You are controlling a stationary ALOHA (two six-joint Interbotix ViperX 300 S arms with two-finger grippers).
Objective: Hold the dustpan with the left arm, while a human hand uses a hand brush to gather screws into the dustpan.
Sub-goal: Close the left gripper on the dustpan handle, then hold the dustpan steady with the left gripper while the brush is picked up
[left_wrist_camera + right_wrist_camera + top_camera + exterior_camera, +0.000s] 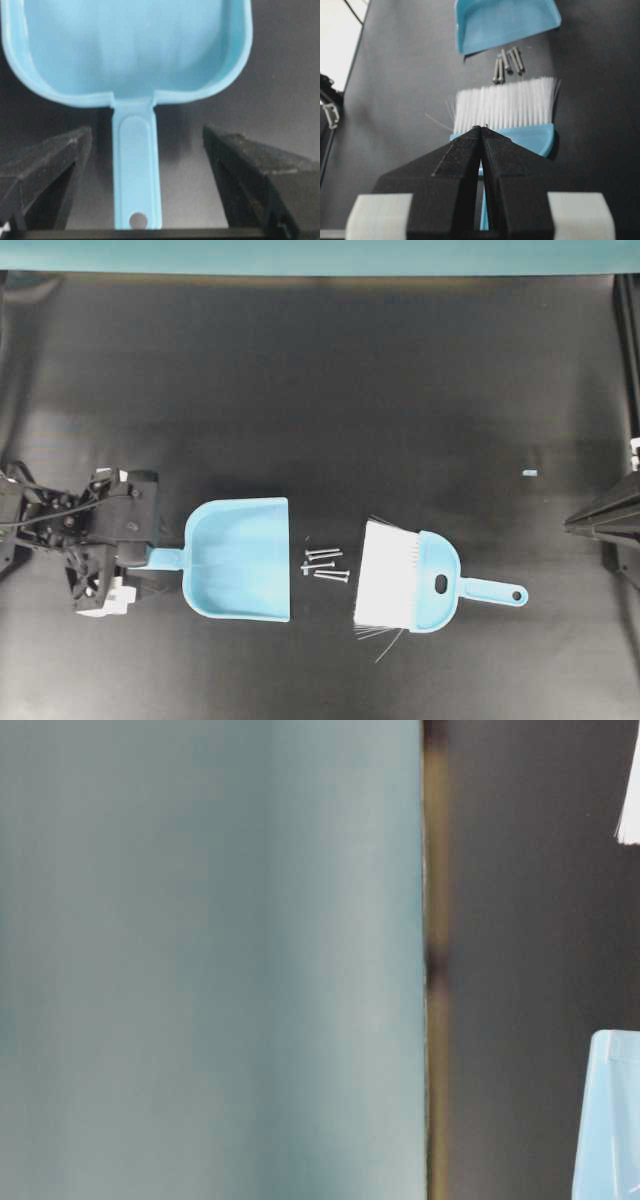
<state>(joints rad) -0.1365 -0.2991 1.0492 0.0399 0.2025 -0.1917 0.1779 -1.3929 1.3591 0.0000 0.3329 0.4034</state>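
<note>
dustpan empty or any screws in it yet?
Empty. The dustpan shows a bare blue tray in the overhead and left wrist views; the screws lie on the table between its open edge and the hand brush.

The left arm reaches in low from the left edge of the overhead view, its wrist extended toward the table centre. The left gripper holds its two black fingers spread wide apart, gripping nothing. The right arm sits drawn back at the right edge of the overhead view, and the right gripper has its fingertips pressed together with nothing between them.
</note>
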